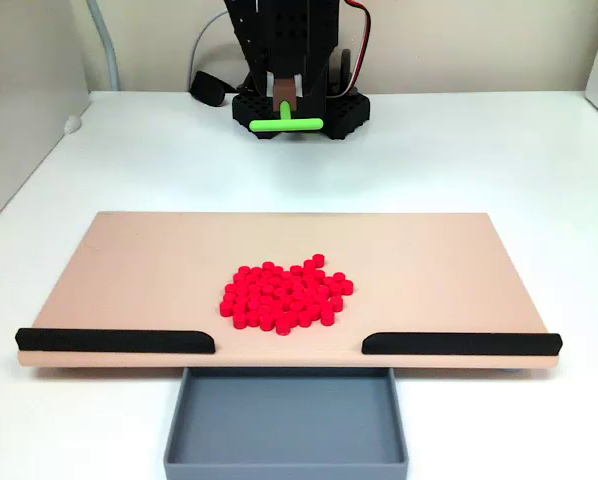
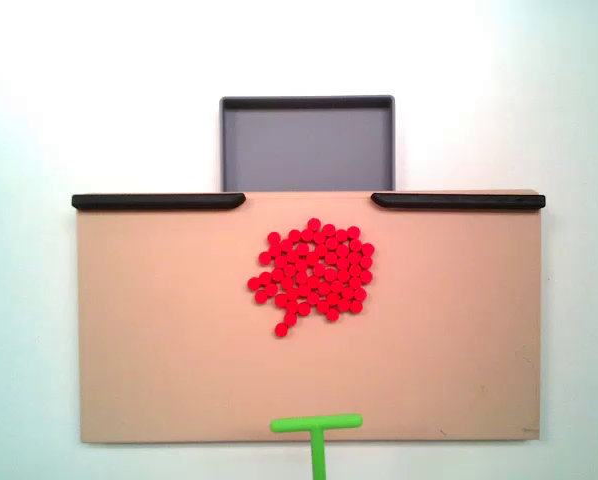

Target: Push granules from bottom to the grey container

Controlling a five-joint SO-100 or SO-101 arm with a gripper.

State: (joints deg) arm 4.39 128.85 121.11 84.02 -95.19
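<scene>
Granules [image 2: 312,275]: loose red cluster lying mid-board, nearer the edge that carries the black strips than the arm's edge; one pellet trails off the cluster on the arm's side in the top-down fixed view
Grey container [image 2: 307,146]: shallow tray set against the board's strip edge, in line with the gap between the strips; no pellets inside
Board [image 2: 159,330]: flat tan sheet on the white table [image 1: 499,160], granules well apart from every edge
Black strips [image 2: 158,201]: two low rails along the edge by the tray, an opening between them facing the tray
Pusher [image 2: 316,424]: green T-shaped tool, crossbar at the arm's edge of the board, well apart from the cluster
Gripper [image 1: 284,108]: dark arm at the back of the front fixed view, closed around the pusher's stem as far as can be judged
Risk, spread: the crossbar looks narrower than the cluster, so a straight push would likely shed pellets round both ends
Risk, aim: an off-line stroke could drive pellets against a strip instead of through the opening
Risk, height: a bar held too high may ride over pellets; too low, it may drag the board
Hidden: finger contact with the stem is lost in dark shadow
Cut off: the tray's near wall at the bottom of the front view; the stem's lower part in the top-down view
</scene>
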